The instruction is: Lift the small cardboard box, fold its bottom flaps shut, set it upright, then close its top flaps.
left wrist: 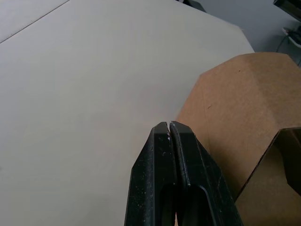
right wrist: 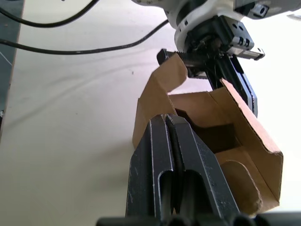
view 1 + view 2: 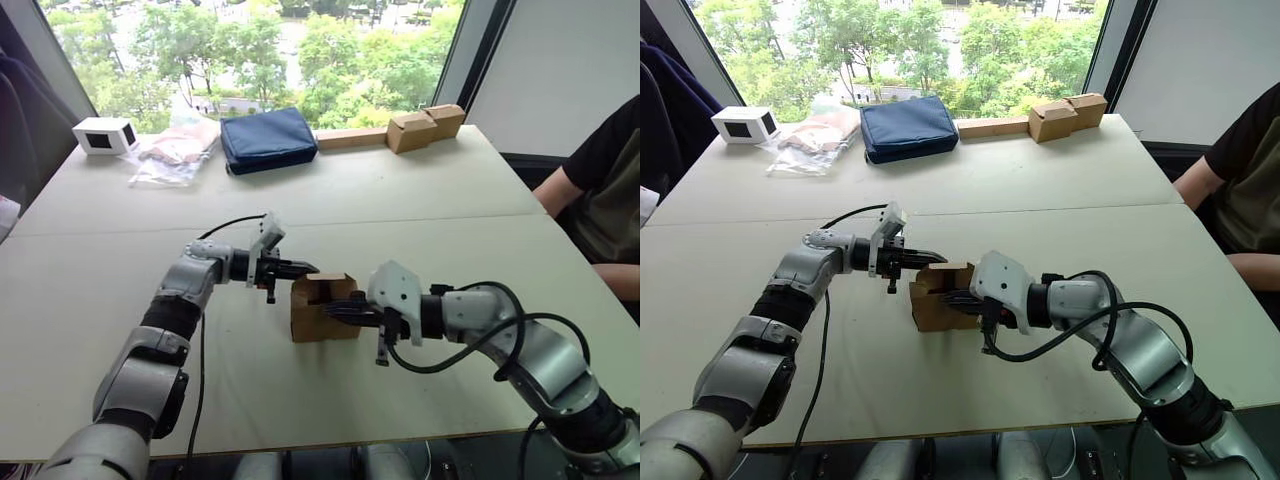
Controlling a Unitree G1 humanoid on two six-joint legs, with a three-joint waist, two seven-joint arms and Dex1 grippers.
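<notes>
The small cardboard box (image 3: pixel 318 318) stands on the table's middle, its open end facing up. In the right wrist view one of the top flaps (image 2: pixel 165 77) stands raised at the far side and another (image 2: pixel 251 127) slants along the side. My left gripper (image 3: pixel 308 268) is shut, with its tips at the box's upper left edge beside the raised flap. Shut as well, my right gripper (image 3: pixel 332 310) reaches in from the right with its tips against the box's near wall. Its fingers (image 2: pixel 160 155) lie pressed together with nothing seen between them.
At the table's far edge lie a small white box (image 3: pixel 105 135), a clear plastic bag (image 3: pixel 175 152), a blue pouch (image 3: pixel 268 138) and two joined tan boxes (image 3: pixel 425 127) with a flat strip (image 3: pixel 350 138). A person (image 3: pixel 600 190) sits at the right.
</notes>
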